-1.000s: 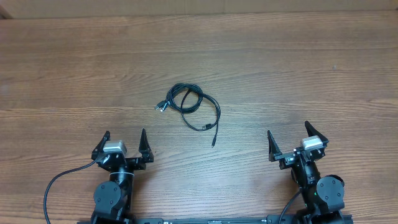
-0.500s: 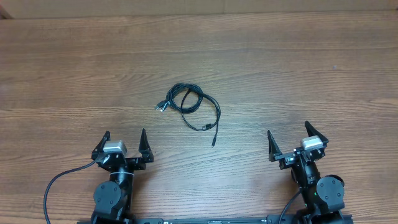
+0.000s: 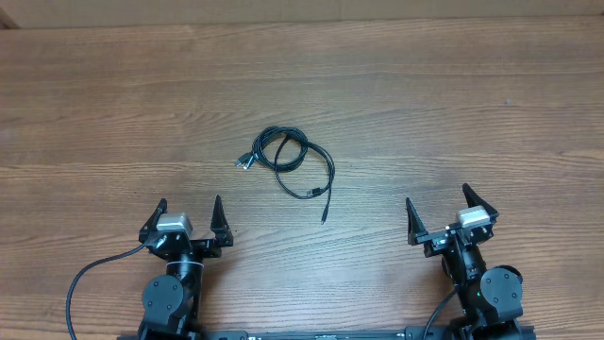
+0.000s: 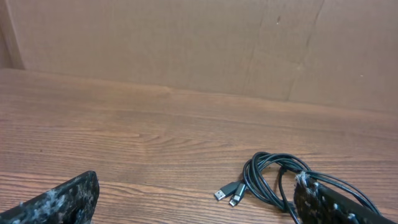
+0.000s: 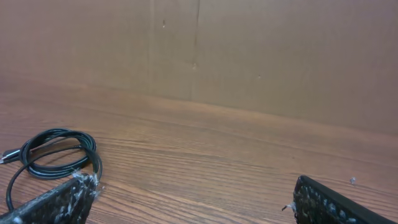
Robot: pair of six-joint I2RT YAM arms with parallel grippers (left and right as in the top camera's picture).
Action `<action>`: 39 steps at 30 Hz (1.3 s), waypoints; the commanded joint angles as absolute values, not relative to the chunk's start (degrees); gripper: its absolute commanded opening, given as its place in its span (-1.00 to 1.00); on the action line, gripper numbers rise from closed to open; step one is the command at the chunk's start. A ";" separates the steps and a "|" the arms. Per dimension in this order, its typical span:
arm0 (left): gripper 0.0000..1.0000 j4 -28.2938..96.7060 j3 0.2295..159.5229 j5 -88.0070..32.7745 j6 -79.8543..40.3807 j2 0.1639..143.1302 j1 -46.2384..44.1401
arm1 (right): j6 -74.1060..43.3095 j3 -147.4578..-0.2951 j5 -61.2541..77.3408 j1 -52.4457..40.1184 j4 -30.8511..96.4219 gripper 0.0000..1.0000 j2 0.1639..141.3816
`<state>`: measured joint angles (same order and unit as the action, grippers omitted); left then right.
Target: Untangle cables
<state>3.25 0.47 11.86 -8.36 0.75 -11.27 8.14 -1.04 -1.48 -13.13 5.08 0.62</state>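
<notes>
The cables (image 3: 294, 162) lie as one tangled black coil in the middle of the wooden table, with silvery plug ends (image 3: 245, 161) poking out to the left and one loose end trailing toward the front. In the left wrist view the cables (image 4: 273, 177) sit ahead and to the right, their plugs (image 4: 229, 194) facing me. The right wrist view shows the cables (image 5: 56, 155) at the far left. My left gripper (image 3: 189, 215) and right gripper (image 3: 441, 213) both rest near the front edge, open and empty, well short of the coil.
A brown cardboard wall (image 4: 199, 43) stands along the table's far edge. Thick black wires (image 3: 90, 279) run from the arm bases at the front. Bare wood table (image 3: 453, 113) lies all around the coil.
</notes>
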 commanded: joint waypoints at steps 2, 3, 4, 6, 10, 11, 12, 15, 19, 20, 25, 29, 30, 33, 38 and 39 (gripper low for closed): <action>0.99 3.18 0.27 12.19 -7.70 0.62 -11.60 | 8.43 -0.45 -1.23 -13.04 4.71 1.00 0.19; 0.99 3.18 0.27 12.19 -7.70 0.62 -11.62 | 8.43 -0.45 -1.23 -13.04 4.71 1.00 0.16; 0.99 3.20 0.27 12.19 -7.70 0.62 -11.62 | 8.43 -0.45 -1.23 -13.04 4.71 1.00 0.16; 0.99 3.20 0.27 12.19 -7.68 0.62 -11.62 | 8.43 -0.45 -1.23 -13.04 4.71 1.00 0.19; 0.99 3.18 0.27 12.19 -7.70 0.62 -11.60 | 8.43 -0.45 -1.23 -13.04 4.71 1.00 0.19; 0.99 3.18 0.27 12.16 -7.70 0.62 -11.62 | 8.43 -0.45 -1.23 -13.04 4.71 1.00 0.19; 0.99 3.18 0.27 12.19 -7.70 0.62 -11.62 | 8.43 -0.45 -1.23 -13.04 4.71 1.00 0.16; 0.99 3.18 0.27 12.19 -7.70 0.62 -11.62 | 8.43 -0.45 -1.23 -13.04 4.71 1.00 0.19; 0.99 3.20 0.27 12.19 -7.70 0.62 -11.62 | 8.43 -0.45 -1.23 -13.04 4.71 1.00 0.16; 0.99 3.18 0.27 12.19 -7.70 0.62 -11.62 | 8.43 -0.45 -1.23 -13.04 4.71 0.99 0.16; 0.99 3.20 0.27 12.16 -7.70 0.62 -11.62 | 8.43 -0.45 -1.23 -13.04 4.71 0.99 0.19; 0.99 3.18 0.27 11.97 -7.73 0.62 -11.62 | 8.43 -0.45 -1.23 -13.04 4.71 1.00 0.19; 0.99 3.18 0.27 11.99 -7.73 0.62 -11.62 | 8.43 -0.45 -1.23 -13.04 4.71 1.00 0.16; 0.99 3.16 0.27 12.01 -7.70 0.62 -11.62 | 8.43 -0.45 -1.26 -13.04 4.71 1.00 0.16; 0.99 1.37 0.27 12.19 -7.70 0.62 -11.62 | 8.40 -0.47 -1.21 -13.06 3.11 1.00 0.16; 0.99 0.95 0.27 12.27 -7.68 0.62 -11.60 | 8.38 -0.47 -1.21 -13.06 2.55 1.00 0.16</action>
